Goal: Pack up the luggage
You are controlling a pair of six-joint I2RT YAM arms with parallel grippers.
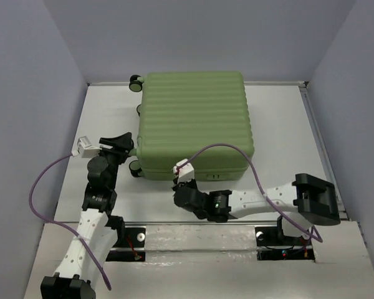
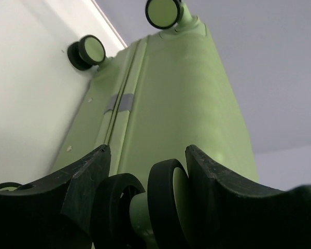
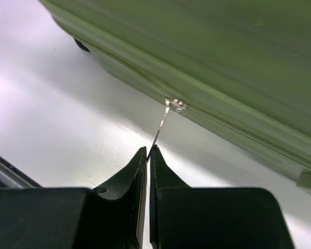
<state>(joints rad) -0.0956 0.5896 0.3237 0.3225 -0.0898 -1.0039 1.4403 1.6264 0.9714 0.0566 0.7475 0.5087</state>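
The luggage [image 1: 193,121] is a light-green ribbed hard-shell suitcase lying flat and closed at the middle back of the table. It also shows in the left wrist view [image 2: 166,104] and the right wrist view [image 3: 223,46]. My left gripper [image 1: 126,144] is at its near-left corner. In the left wrist view the left gripper [image 2: 146,150] has its fingers closed on both sides of a black-and-green caster wheel [image 2: 163,197]. My right gripper [image 1: 179,185] is at the suitcase's near edge. In the right wrist view the right gripper [image 3: 148,149] is shut on the thin metal zipper pull [image 3: 160,124].
Three more caster wheels [image 2: 88,52] [image 2: 163,13] stick out along the suitcase's left side. The white table [image 1: 299,124] is boxed in by grey walls. A purple cable [image 1: 237,152] arcs over the suitcase's near-right corner.
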